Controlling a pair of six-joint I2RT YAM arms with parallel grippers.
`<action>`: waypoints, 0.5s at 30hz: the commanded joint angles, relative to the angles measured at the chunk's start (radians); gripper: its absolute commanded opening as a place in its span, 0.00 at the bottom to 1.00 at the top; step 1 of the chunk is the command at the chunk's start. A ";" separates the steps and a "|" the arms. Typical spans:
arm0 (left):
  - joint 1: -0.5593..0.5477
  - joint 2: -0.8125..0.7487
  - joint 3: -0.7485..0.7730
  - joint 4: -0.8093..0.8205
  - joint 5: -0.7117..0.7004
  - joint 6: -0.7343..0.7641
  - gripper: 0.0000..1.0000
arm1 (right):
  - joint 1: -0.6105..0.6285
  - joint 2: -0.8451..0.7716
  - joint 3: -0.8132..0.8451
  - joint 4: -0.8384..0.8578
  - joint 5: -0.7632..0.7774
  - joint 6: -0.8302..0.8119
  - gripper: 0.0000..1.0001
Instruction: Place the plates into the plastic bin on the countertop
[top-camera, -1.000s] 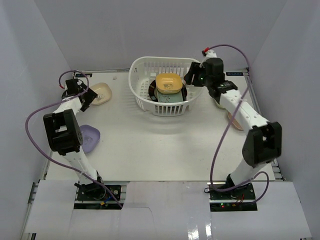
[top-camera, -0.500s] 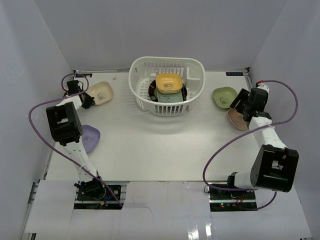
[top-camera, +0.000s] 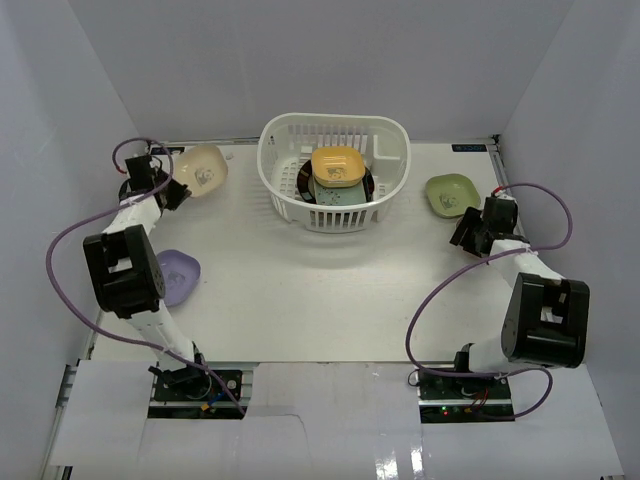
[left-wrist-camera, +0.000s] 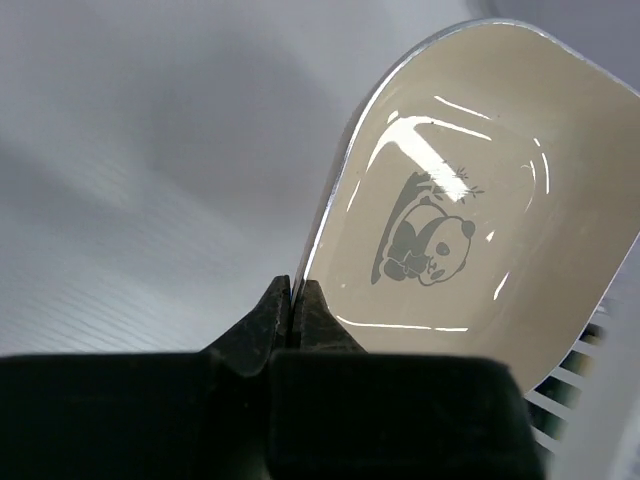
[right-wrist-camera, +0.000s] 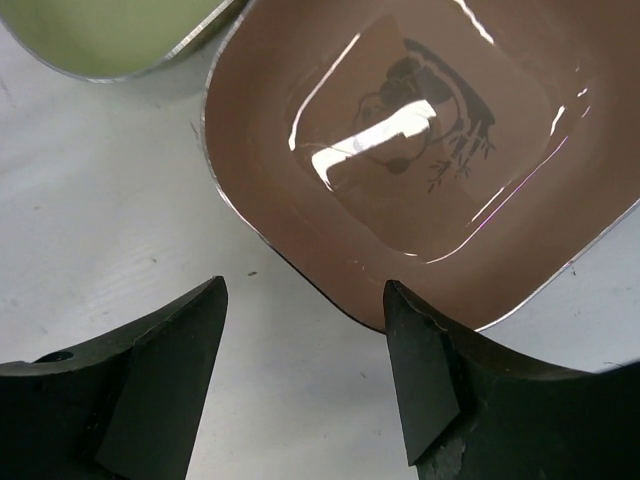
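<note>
Where the cream plate (top-camera: 203, 167) pointed: it was tipped up on edge left of the plastic bin (top-camera: 400, 135), its hollow face toward the wrist camera and its long axis running from the left hand (left-wrist-camera: 293, 305) toward the bin.
Left hand: closed tight on the cream plate's near rim, the two fingertips pinching the thin edge between them.
Print on cream plate: a dark panda drawn in the hollow.
Right hand (right-wrist-camera: 305, 300): open and holding nothing, well to the right of the bin; its two fingers stood apart at the near edge of the tan plate (right-wrist-camera: 420, 150), and contact could not be judged.
Tan plate: lying flat, hollow up, with a panda and bamboo sprigs printed inside, one corner toward the hand.
Green plate (top-camera: 449, 192): flat on the worktop (top-camera: 320, 290) to the right of the bin, just beside the tan plate on its far side.
Lavender plate (top-camera: 178, 275): flat on the worktop, well to the near left of the bin.
Inside the bin: a yellow plate (top-camera: 338, 165) lay uppermost, over a pale teal plate (top-camera: 340, 196) and a black-rimmed plate (top-camera: 303, 181).
Bin: white, lattice-sided, at the far middle of the worktop, long axis left to right.
Surface: plain white and flat.
Room: white panels (top-camera: 300, 60) walled the worktop behind the bin and on both sides.
</note>
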 joint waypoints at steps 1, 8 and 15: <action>-0.070 -0.222 0.013 0.106 0.046 -0.016 0.00 | 0.005 0.059 0.037 0.000 0.018 -0.042 0.70; -0.314 -0.320 0.146 0.014 0.019 0.109 0.00 | 0.060 0.127 0.038 -0.017 0.050 -0.053 0.56; -0.538 -0.200 0.298 -0.090 -0.032 0.195 0.00 | 0.111 0.036 -0.042 0.012 0.053 0.003 0.10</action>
